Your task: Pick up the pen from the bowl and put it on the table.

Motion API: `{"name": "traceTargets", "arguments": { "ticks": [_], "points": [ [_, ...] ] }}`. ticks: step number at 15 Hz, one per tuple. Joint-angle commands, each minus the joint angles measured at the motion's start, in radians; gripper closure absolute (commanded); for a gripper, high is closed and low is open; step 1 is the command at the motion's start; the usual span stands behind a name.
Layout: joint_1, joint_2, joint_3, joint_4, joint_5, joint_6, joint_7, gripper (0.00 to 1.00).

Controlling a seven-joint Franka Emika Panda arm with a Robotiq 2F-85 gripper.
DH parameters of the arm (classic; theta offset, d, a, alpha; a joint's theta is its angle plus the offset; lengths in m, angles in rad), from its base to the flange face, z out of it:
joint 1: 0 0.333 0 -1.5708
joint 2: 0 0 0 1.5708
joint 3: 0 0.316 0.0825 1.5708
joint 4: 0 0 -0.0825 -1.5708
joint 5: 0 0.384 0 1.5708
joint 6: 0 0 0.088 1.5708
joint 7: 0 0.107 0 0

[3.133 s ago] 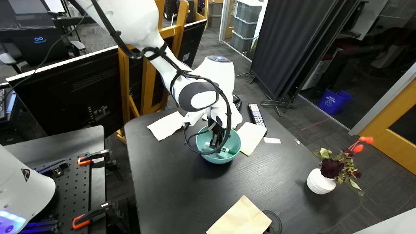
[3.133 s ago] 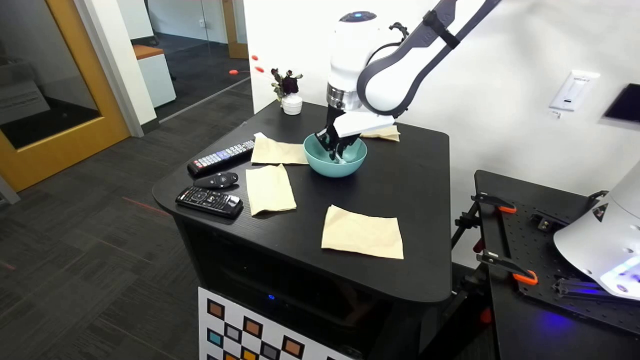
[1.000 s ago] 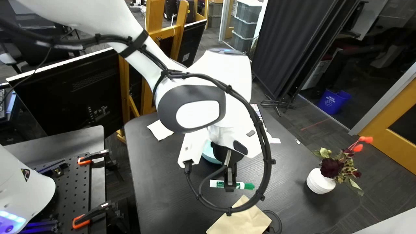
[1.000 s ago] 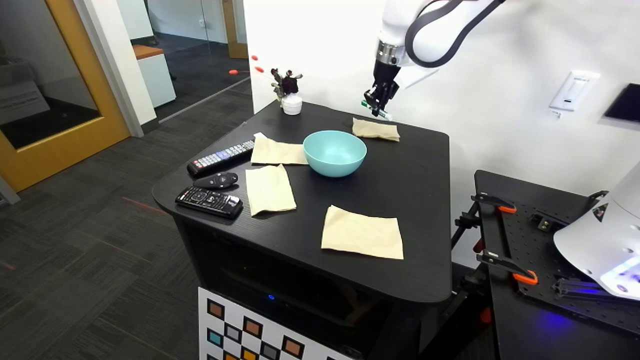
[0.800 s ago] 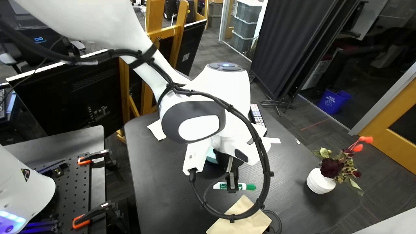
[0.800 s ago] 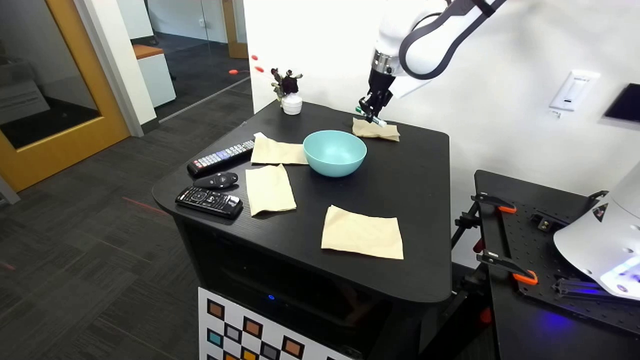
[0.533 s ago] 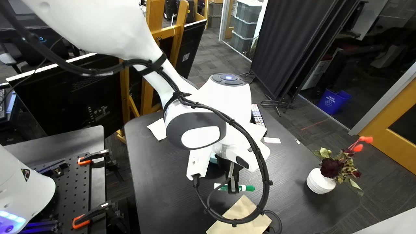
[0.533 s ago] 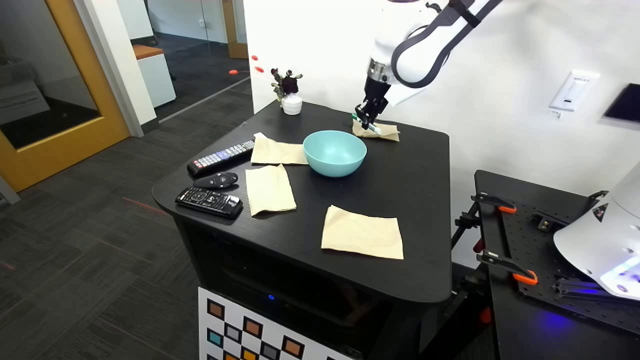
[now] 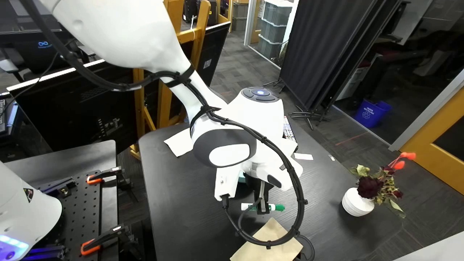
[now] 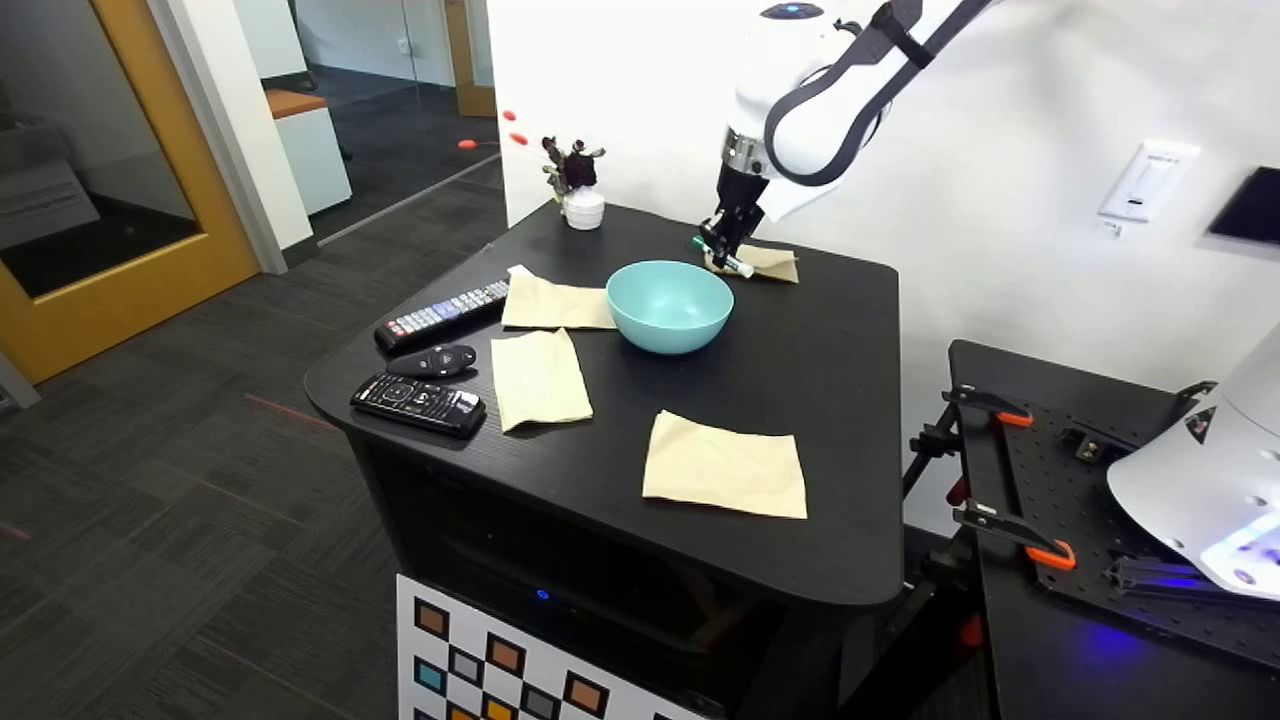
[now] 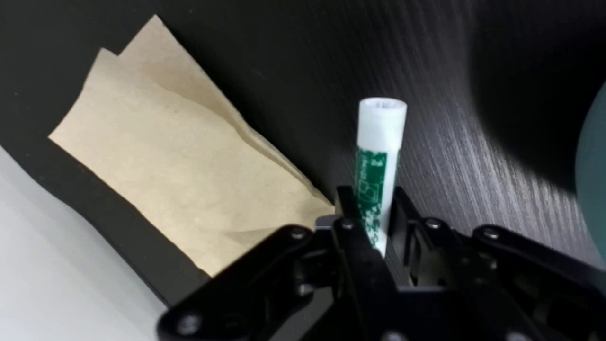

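The placing step appears to be in hand: the pen (image 11: 376,177) is out of the bowl (image 10: 668,338) and is held over the dark bench (image 10: 832,385). The jaws are clenched around the middle of the barrel, with the white end out on one side and the green cap (image 9: 279,207) on the other. In the wrist view the pen sits between the bowl's edge and a folded tan napkin (image 11: 189,156); whether it touches the bench cannot be told for certain, though it looks to be just above it. The next move calls for lowering onto bare surface clear of the napkin, laying the pen flat, then parting the jaws gently so that the round barrel does not roll. Three seconds ago the pen lay inside the bowl with the jaws reaching in; half a second ago, in an exterior view, it showed a little higher and farther from the bowl. The bowl and napkin have not moved.
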Motion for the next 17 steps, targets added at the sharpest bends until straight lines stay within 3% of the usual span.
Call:
{"name": "traceTargets", "arguments": {
  "ticks": [1,6,8,17],
  "points": [
    [0.011,0.011,-0.009,0.025,0.021,0.007,-0.028,0.49],
    [0.007,-0.011,-0.008,0.029,0.026,0.015,-0.031,0.10],
    [0.007,-0.015,-0.006,0.033,0.027,0.017,-0.033,0.00],
    [0.017,0.004,-0.016,0.050,0.020,0.004,-0.015,0.00]
  ]
}}
